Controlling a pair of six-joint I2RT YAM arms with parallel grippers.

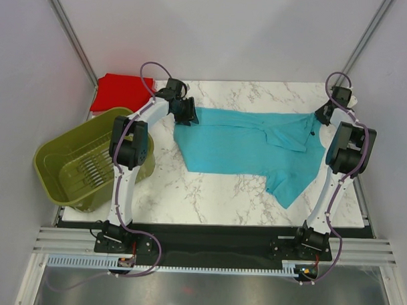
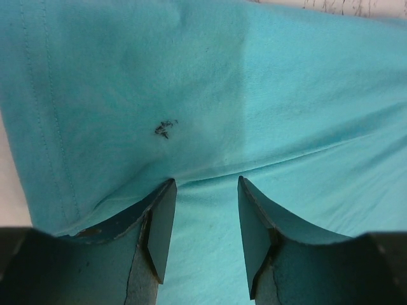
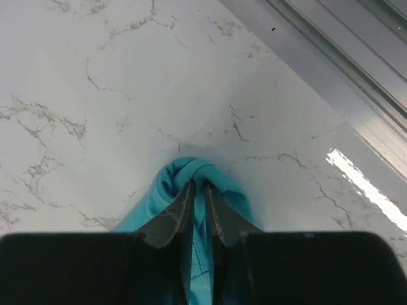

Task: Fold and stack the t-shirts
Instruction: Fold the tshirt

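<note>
Marble tabletop (image 1: 209,193), turquoise t-shirt (image 1: 237,143), grey walls (image 1: 228,33)

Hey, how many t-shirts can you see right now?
2. The turquoise t-shirt lies spread across the middle of the table; the red t-shirt sits folded at the far left corner, beyond the olive basket.

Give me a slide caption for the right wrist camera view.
Right gripper pinched on a bunched fold of the turquoise cloth t-shirt, over the white marble-patterned table.
</note>
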